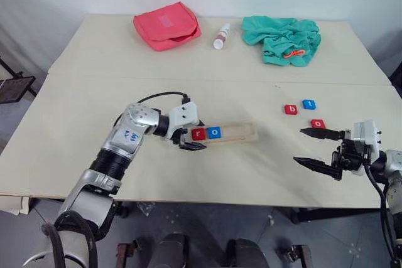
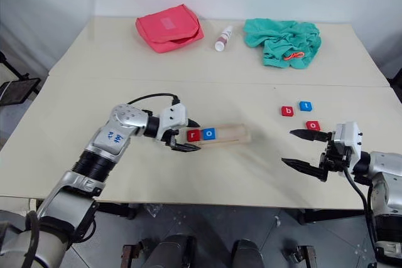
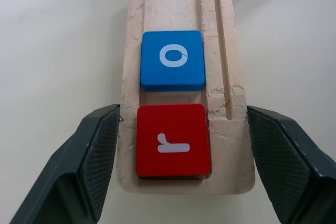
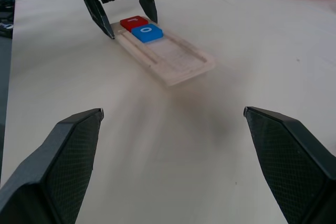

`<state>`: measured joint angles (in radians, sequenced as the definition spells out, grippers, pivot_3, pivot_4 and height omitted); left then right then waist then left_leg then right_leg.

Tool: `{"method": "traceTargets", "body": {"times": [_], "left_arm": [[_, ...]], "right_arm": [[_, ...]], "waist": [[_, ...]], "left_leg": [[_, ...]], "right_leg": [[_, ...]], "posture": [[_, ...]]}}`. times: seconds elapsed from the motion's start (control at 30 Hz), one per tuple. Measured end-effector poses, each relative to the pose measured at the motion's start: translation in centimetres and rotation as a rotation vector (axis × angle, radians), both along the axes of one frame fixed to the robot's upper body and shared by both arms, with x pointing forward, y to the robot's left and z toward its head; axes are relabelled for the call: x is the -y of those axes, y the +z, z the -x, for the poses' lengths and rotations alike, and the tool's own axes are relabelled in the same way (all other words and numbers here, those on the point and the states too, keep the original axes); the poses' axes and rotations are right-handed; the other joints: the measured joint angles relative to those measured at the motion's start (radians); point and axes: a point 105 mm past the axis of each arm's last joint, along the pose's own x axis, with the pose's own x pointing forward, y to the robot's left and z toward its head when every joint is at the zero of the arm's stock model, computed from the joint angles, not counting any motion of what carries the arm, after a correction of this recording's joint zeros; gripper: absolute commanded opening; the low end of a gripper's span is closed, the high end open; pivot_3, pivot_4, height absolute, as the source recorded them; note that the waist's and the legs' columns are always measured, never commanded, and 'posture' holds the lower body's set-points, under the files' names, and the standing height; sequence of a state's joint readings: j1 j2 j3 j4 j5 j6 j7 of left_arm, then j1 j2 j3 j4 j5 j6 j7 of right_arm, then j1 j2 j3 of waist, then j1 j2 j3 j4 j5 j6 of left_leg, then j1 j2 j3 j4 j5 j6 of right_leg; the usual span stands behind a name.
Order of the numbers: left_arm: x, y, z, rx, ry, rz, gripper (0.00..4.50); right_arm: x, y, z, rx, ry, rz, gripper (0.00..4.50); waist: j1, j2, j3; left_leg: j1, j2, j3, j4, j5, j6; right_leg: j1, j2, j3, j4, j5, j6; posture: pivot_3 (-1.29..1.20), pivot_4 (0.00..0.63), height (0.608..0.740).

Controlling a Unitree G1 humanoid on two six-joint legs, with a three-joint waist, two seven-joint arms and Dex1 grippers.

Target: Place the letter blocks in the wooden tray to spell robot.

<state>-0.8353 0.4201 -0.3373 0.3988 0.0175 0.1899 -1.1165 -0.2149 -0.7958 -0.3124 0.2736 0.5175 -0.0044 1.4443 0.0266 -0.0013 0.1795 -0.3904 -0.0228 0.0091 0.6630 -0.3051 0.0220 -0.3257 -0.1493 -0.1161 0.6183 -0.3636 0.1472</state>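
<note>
So the big cream-coloured table (image 1: 75, 111) holds everything. Way past both grippers, along the far edge, sits a soft coral-red zip pouch (image 1: 167, 26), a crumpled teal cloth (image 1: 282, 39) with a bit of orange on it, and between those two a little white bottle (image 1: 222, 36) lying on its side.

The left gripper (image 1: 190, 137) points to the robot's right, fingers spread either side of the near end of the long pale wooden tray (image 1: 237, 133). In the left wrist view, one black finger (image 3: 89, 161) looks to be just touching the tray's side wall, and the other sits right beside the opposite wall. I can't honestly tell if it's squeezing the tray or just framing it. So: open around the tray end, not clamped on any block.

Inside the tray, right between those fingers, is the red "r" block (image 3: 173, 140), and just beyond it the blue "o" block (image 3: 172, 60), with a slim gap between the two. The rest of the groove runs away from the gripper.

The right gripper (image 1: 319, 149) is wide open, holding nothing, well apart from the tray. Just past its upper fingertip lies the red "o" block (image 1: 318, 123), and a bit further out the red "b" block (image 1: 291, 109) and the blue "t" block (image 1: 309, 104) sit side by side.
</note>
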Motion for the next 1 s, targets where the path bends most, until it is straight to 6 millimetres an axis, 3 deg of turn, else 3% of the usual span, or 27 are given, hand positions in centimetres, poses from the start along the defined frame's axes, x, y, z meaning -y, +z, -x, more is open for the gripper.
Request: {"method": "traceTargets", "body": {"times": [0.43,0.47,0.5,0.77,1.0], "left_arm": [[3.3,-1.1,1.8,-0.010,-0.067,-0.040,3.39],[3.5,-1.2,2.0,-0.010,-0.074,-0.039,4.11],[3.7,-1.2,2.1,-0.012,-0.069,-0.039,4.40],[3.9,-1.0,2.3,-0.011,-0.017,-0.030,4.46],[1.4,3.4,2.2,0.021,-0.036,0.151,4.46]], "right_arm": [[1.4,-0.4,1.0,-0.002,-0.061,0.009,4.50],[1.4,-0.4,1.0,-0.001,-0.061,0.009,4.50],[1.4,-0.4,1.0,-0.001,-0.062,0.009,4.50],[1.5,-0.2,0.8,0.007,-0.079,0.007,4.50],[2.3,-0.2,0.9,-0.005,-0.209,0.005,4.50]], "waist": [[0.000,0.000,0.000],[0.001,0.000,0.000],[0.001,0.000,0.000],[0.001,0.000,0.000],[0.003,0.000,0.000]], "left_leg": [[0.000,0.000,-0.002,0.000,0.000,0.000],[-0.001,0.000,-0.002,0.000,0.000,0.000],[0.000,0.000,-0.002,0.000,0.000,0.000],[0.000,0.000,-0.003,0.000,0.000,0.000],[-0.001,0.000,-0.006,0.000,0.000,0.000]], "right_leg": [[0.000,0.000,0.000,-0.001,0.000,0.000],[0.000,0.000,0.000,-0.001,0.000,0.000],[0.000,0.000,0.000,-0.001,0.000,0.000],[0.001,0.000,0.000,-0.002,0.000,0.000],[0.001,0.000,0.000,-0.003,0.000,0.000]], "posture": [[0.00,0.150,0.740],[0.00,0.150,0.740],[0.00,0.150,0.740],[0.00,0.150,0.740],[0.00,0.150,0.740]]}}
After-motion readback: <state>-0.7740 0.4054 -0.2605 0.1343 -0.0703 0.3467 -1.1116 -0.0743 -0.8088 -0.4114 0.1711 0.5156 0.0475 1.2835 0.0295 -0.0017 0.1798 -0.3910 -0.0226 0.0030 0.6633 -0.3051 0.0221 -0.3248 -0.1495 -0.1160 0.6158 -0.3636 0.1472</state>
